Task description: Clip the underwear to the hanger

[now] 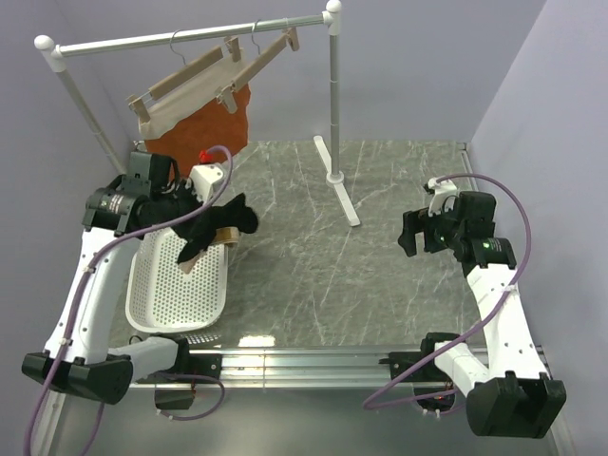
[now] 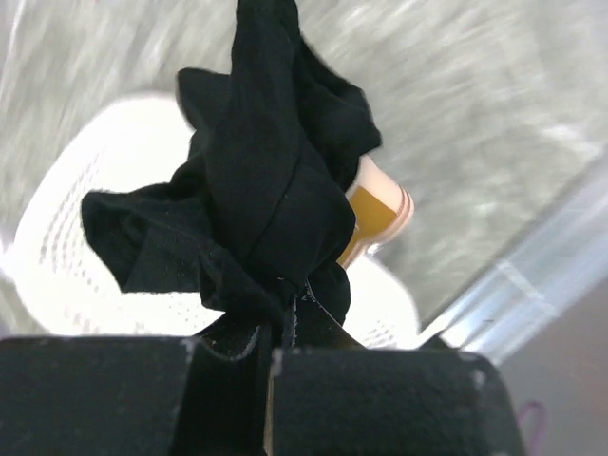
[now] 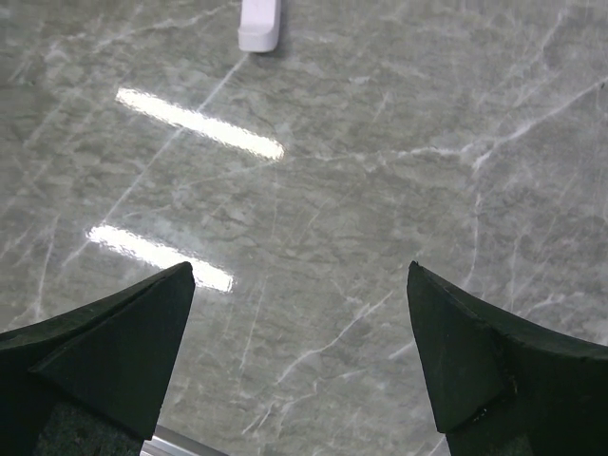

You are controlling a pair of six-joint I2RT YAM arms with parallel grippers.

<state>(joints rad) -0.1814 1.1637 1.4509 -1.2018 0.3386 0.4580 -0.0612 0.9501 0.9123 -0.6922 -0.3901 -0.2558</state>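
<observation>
My left gripper is shut on the black underwear, which hangs bunched in the air over a white basket. In the left wrist view the fabric is pinched between the jaws of the left gripper, and a bit of tan waistband shows behind it. The hanger, a pale wooden bar with two clips, hangs bare on the rail at the back. Far to the right, my right gripper stands open above the bare table, with nothing between its fingers.
The white perforated basket sits at the near left under the underwear. A twin hanger with a rust-orange garment hangs left of the bare one. The rack's right pole and white foot stand mid-table; the foot's end shows ahead of the right gripper.
</observation>
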